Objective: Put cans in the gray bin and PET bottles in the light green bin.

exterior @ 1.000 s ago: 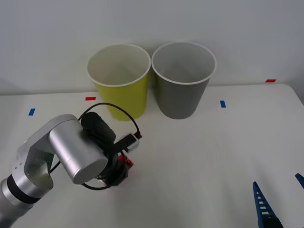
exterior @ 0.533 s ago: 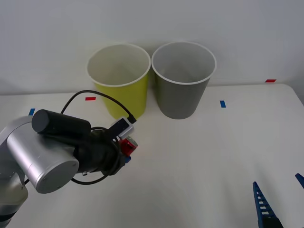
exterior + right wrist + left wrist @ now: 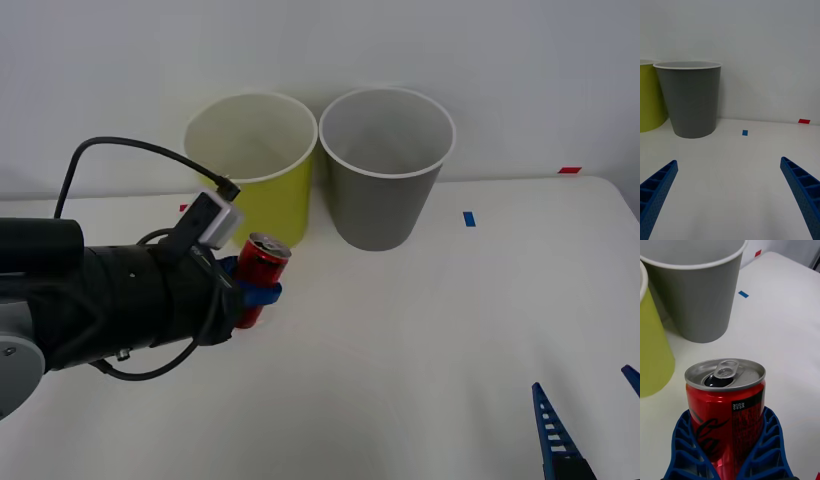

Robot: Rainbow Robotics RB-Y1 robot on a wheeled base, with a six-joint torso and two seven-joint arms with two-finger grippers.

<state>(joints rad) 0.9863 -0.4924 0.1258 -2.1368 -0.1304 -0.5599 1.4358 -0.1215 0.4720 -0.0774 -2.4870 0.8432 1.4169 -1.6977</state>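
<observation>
My left pincer (image 3: 728, 461) clasps the red can (image 3: 255, 279) round its lower body, lifted above the desk (image 3: 420, 330) before the light green bin (image 3: 252, 165); opened, likely light, thin-walled, easily dented

surface (image 3: 420, 330): white, matte, spanning the lower two thirds of the front frame
wall (image 3: 520, 60): plain pale gray-white, across the top of the front frame
blue tape, right (image 3: 469, 218): small mark on the surface, right of centre
red tape, right (image 3: 569, 170): small mark at the surface's far edge, upper right
red tape, left (image 3: 184, 208): sliver at centre left, partly hidden
</observation>
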